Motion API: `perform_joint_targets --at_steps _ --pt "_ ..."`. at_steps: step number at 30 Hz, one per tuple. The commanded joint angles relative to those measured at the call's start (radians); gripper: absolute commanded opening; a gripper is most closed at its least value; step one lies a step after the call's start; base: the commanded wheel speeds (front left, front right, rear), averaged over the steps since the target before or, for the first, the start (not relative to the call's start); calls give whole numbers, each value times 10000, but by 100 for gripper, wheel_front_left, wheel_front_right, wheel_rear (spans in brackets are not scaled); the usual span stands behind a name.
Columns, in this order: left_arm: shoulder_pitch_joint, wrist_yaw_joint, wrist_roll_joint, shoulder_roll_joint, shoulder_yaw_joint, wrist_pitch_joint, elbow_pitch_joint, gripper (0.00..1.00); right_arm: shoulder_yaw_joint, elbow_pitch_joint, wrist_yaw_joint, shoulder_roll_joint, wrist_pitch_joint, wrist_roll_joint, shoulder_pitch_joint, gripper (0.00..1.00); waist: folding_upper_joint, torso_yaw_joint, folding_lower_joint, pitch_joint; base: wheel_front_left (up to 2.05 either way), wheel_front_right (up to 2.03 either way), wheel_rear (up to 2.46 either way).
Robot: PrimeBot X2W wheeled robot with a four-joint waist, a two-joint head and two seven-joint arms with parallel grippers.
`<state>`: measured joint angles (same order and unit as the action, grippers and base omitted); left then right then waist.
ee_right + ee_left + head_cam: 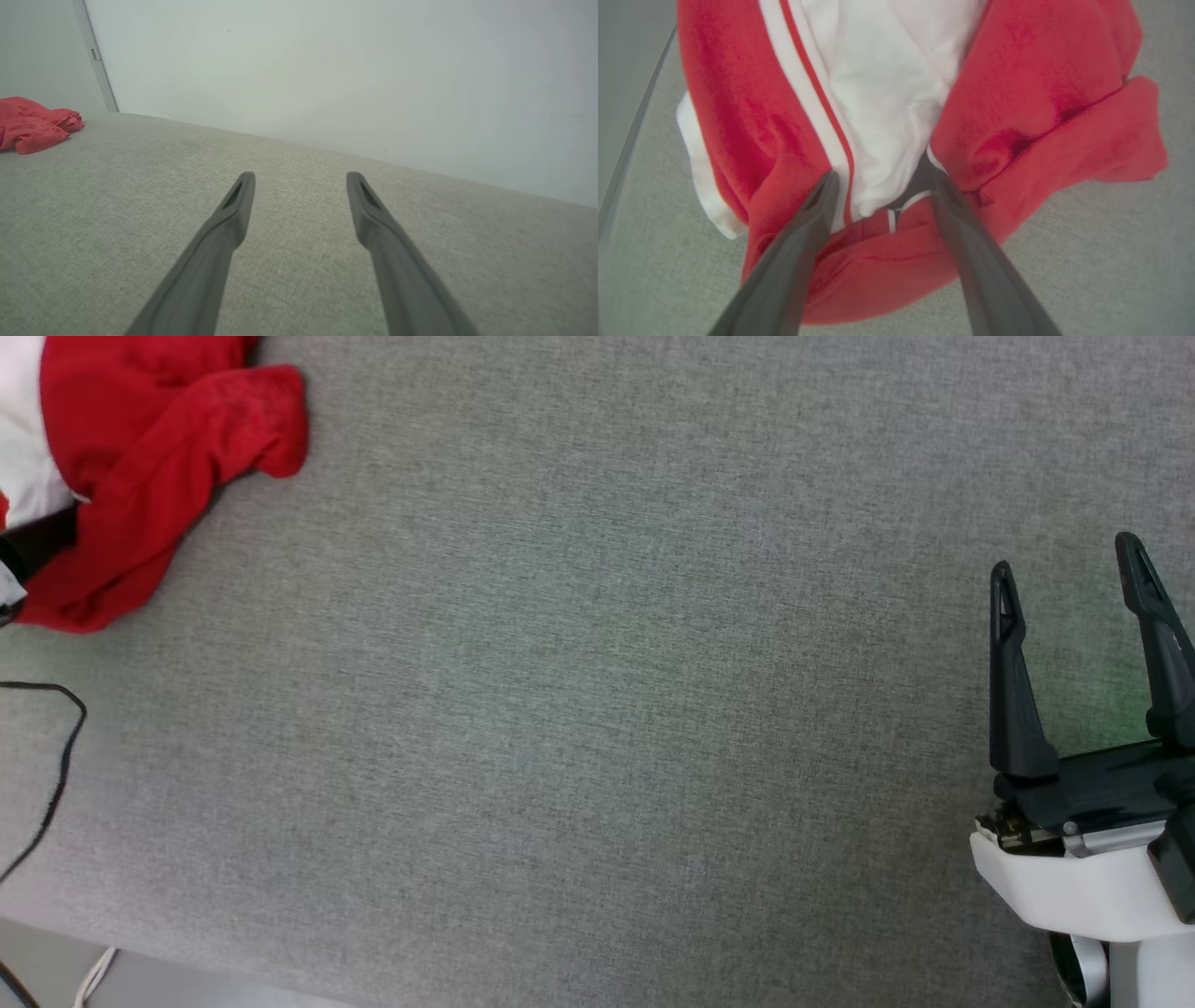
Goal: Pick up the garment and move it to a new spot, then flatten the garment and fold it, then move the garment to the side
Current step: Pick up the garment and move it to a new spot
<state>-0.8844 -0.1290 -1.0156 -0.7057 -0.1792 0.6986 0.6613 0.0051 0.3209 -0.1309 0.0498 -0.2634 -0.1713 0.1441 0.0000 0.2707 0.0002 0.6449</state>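
The garment point(140, 457) is left crumpled at the far left of the bench point(597, 709). The left gripper point(882, 179) is set over it with its fingers spread either side of a red-and-white fold and not yet pinched, apparently for the pick-up. The right gripper point(1066, 565), fingers likewise spread, is held clear over bare bench, well apart from it. A bench edge is seen just beside the heap, so room for a new spot is offered toward the middle, away from the black cable point(65, 747) at the front left.
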Motion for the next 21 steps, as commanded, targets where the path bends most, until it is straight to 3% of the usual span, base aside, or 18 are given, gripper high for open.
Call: perform_joint_targets --at_steps 1,6,7,8,9,21 --pt "157 5 -27 63 -161 80 52 100 -5 32 3 8 -21 -11 176 100 0 -63 -2 81 0 0 0" --pt "365 -2 -133 480 -1084 60 386 100 -19 -58 3 8 -21 69 255 100 0 -144 -2 193 0 0 0" --pt "385 -4 -143 547 -1240 10 474 93 -9 -74 3 8 -21 92 248 100 0 -157 -2 184 0 0 0" --pt "408 -4 -155 580 -1354 -54 544 35 0 -111 3 8 -21 116 234 100 0 -169 -2 158 0 0 0" --pt "405 -4 -204 604 -1476 -97 617 0 1 -152 3 8 -21 157 240 100 0 -175 -2 117 0 0 0" --pt "-406 -3 -77 -966 -2301 -1388 -169 0 305 -639 3 8 -21 586 118 100 0 -70 -2 -1219 0 0 0"
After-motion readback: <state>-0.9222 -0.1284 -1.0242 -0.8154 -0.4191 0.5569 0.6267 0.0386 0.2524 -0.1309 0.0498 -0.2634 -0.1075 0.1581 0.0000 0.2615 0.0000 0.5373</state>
